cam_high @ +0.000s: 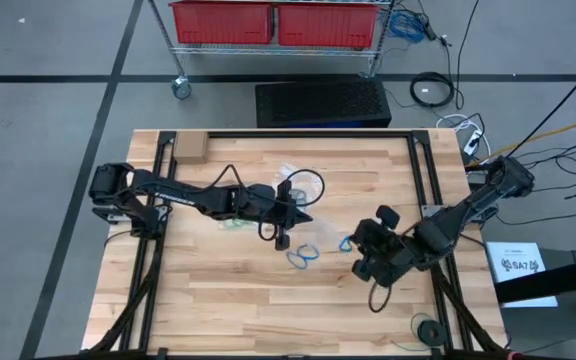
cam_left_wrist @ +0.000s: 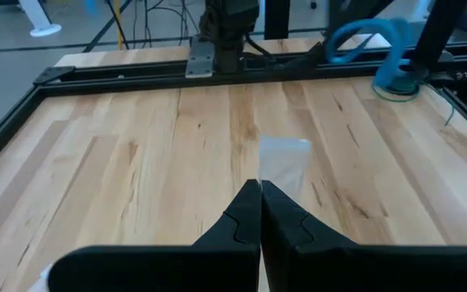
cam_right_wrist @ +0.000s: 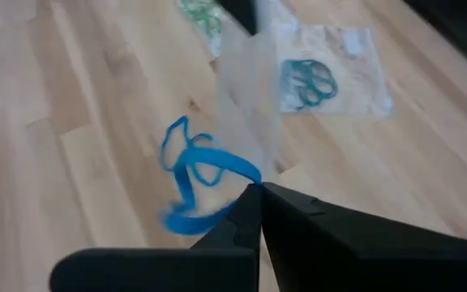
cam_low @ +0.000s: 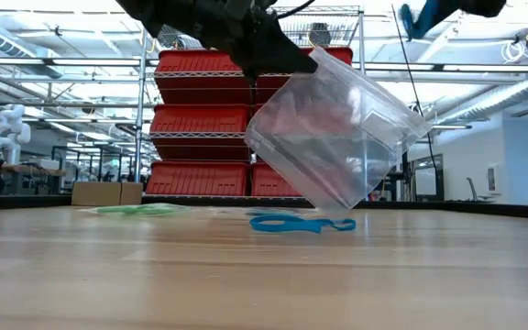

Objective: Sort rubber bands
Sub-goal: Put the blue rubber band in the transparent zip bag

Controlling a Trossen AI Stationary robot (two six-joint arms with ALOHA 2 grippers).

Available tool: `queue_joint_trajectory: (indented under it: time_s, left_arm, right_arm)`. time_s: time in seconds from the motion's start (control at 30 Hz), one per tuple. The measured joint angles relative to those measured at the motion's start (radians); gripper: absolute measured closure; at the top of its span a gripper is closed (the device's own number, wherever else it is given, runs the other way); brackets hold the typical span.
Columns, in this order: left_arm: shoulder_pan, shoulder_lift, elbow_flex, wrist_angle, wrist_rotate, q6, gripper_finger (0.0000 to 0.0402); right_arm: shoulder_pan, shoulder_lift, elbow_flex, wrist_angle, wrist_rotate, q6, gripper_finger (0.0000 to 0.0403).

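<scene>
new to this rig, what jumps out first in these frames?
The clear plastic bag hanging tilted above mid-table, pinched shut by the left gripper. Below it, bright blue rubber bands lie loose on the wood; the right gripper holds one up at right.

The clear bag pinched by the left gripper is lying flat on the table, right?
No. The low view shows the left gripper pinching the clear bag, but it hangs tilted above the table, not lying on it.

The tabletop (cam_high: pixel 268 290) is evenly lit from overhead. Bright ceiling glare is seen behind. Near objects are blurred.
</scene>
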Motion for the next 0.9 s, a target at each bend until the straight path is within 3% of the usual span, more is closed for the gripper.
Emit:
queue_joint_trajectory:
  time_s: [0.43, 0.9]
  left_arm:
    - [-0.006, 0.000, 0.000, 0.033, 0.028, -0.001, 0.0402]
    - [-0.006, 0.000, 0.000, 0.051, 0.029, -0.002, 0.0402]
  right_arm:
    - [-0.138, 0.052, 0.000, 0.084, -0.002, -0.199, 0.0403]
    - [-0.212, 0.124, 0.000, 0.227, -0.130, -0.336, 0.0403]
